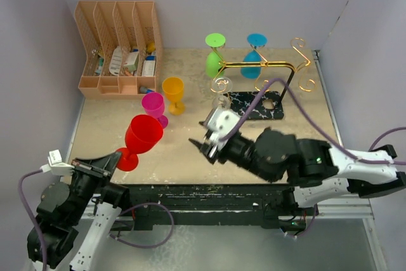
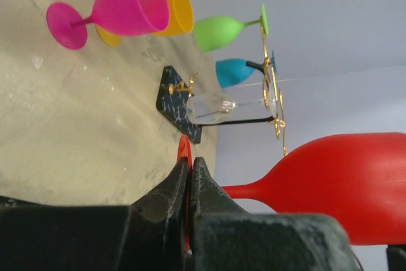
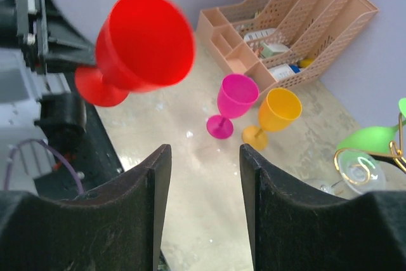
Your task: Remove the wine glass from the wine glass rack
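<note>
My left claw (image 2: pixel 190 164) is clamped on the foot rim of the red glass (image 1: pixel 143 134), which is well apart from the rack (image 1: pixel 266 64), by the table's near left edge. My right claw (image 3: pixel 204 154) gapes empty. That thin edge pinch could let the bowl tilt.

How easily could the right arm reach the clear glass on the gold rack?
Probably yes: the right gripper is open and empty, and the clear glass hangs close by on the rack with nothing between them, though the gripper points away and must turn.
</note>
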Controlling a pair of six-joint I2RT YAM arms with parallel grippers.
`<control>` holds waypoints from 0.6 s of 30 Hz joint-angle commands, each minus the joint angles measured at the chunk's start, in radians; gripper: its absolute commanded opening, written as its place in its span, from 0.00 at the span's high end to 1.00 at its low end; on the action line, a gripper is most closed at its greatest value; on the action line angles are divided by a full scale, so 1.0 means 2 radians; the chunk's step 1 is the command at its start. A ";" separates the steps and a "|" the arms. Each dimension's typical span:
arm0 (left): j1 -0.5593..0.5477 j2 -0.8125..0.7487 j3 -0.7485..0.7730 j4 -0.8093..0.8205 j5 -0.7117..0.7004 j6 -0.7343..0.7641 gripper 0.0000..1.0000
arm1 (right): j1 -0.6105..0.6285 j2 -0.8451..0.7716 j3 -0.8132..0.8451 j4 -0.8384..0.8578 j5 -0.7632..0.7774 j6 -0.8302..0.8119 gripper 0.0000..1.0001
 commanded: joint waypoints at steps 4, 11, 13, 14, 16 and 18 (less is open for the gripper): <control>-0.002 -0.003 0.077 -0.009 -0.046 0.112 1.00 | -0.169 0.065 0.162 -0.139 -0.239 0.102 0.50; -0.002 -0.002 0.102 -0.022 -0.054 0.128 1.00 | -0.252 0.182 0.302 -0.174 -0.454 0.115 0.49; -0.002 -0.002 0.106 -0.027 -0.058 0.130 1.00 | -0.269 0.191 0.316 -0.161 -0.517 0.123 0.49; -0.003 -0.002 0.108 -0.027 -0.059 0.130 1.00 | -0.274 0.195 0.323 -0.157 -0.542 0.127 0.48; -0.002 -0.002 0.109 -0.028 -0.059 0.131 1.00 | -0.277 0.212 0.341 -0.161 -0.586 0.130 0.48; -0.002 -0.002 0.108 -0.026 -0.059 0.132 1.00 | -0.277 0.223 0.348 -0.166 -0.606 0.133 0.48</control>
